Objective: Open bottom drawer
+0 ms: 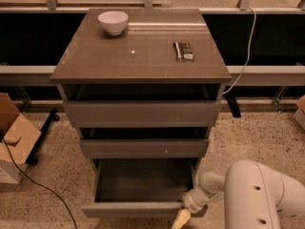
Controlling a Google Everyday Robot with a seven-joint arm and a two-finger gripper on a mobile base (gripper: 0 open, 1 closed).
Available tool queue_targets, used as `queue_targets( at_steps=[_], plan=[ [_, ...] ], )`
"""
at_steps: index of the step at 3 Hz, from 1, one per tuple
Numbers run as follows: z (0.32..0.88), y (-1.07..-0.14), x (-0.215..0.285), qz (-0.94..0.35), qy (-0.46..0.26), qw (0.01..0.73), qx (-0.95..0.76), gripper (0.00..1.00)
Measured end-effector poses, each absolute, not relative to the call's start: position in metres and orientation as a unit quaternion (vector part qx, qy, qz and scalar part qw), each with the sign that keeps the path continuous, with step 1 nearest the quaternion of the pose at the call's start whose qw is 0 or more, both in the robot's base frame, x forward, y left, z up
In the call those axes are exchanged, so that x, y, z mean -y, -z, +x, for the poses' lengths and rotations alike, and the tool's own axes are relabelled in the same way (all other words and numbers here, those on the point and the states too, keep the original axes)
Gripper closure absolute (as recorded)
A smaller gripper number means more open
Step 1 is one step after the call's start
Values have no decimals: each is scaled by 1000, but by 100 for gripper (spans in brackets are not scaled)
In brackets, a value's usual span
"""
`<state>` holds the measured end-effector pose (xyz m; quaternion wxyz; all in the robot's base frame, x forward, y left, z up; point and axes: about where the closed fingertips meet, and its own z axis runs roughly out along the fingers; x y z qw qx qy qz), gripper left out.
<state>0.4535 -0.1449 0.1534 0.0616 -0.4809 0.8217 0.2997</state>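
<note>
The bottom drawer of the grey-brown cabinet stands pulled far out, its dark grey inside showing and holding nothing. Its flat front runs along the lower edge of the camera view. My gripper is at the right end of that front, with a pale yellowish fingertip pointing down past the drawer's edge. The white arm comes in from the lower right.
The middle drawer and top drawer are slightly out. On the cabinet top are a white bowl and a dark remote-like object. A cardboard box and black cable lie on the floor at left.
</note>
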Motion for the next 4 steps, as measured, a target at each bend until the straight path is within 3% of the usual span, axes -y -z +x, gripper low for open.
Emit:
queue_targets(
  at_steps=[4],
  plan=[
    [433,-158,148,-465,-309,46,-829,0]
  ],
)
